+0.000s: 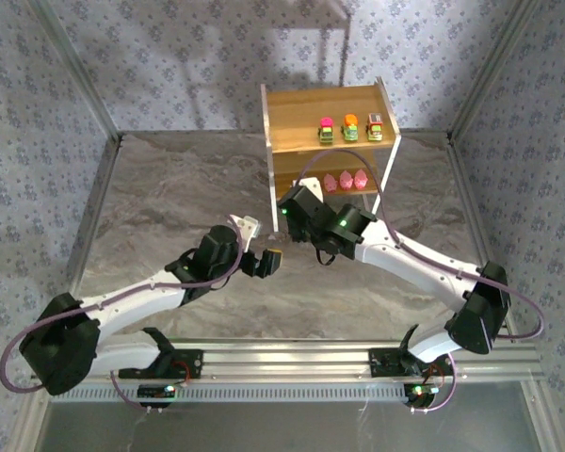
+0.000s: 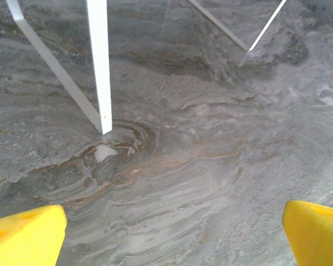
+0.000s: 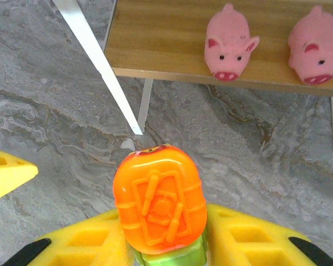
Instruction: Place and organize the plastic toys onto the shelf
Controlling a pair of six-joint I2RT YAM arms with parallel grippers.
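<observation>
1. In the top view both arms reach in from the near edge of the grey marbled desk [image 1: 169, 188]. The left one comes from 7 o'clock, the right one from 5 o'clock, and they nearly meet at mid-desk.
2. The left tool [image 2: 172, 221] hangs low over the desk, just at 7 o'clock of the right tool. Its yellow fingers [image 2: 25, 235] stand wide apart, with bare stone between them and nothing gripped.
3. In the left wrist view a white shelf leg [image 2: 100, 66] stands on the desk at 11 o'clock, ahead of those fingers.
4. The right tool [image 3: 164, 221] is clamped on a toy car [image 3: 158, 202], with one yellow finger pressed against each side. The car has an orange top and a green base, and its roof faces the wrist camera. It is held just short of the shelf, apart from the boards.
5. The shelf [image 1: 301, 108] stands at 12 o'clock, towards the far side of the desk. The right tool sits just in front of the left end of its lower board.
6. On the lower board the pink pigs [image 1: 347, 180] sit in a row towards the right end; I can make out three from above. In the right wrist view two of them point their snouts at the tool, at 1 and 2 o'clock from the held car.
7. On the top board three cars stand close side by side on the right half. From left to right they are a magenta-topped car [image 1: 326, 130], an orange-topped car [image 1: 350, 128] and a red-topped car [image 1: 376, 126].
</observation>
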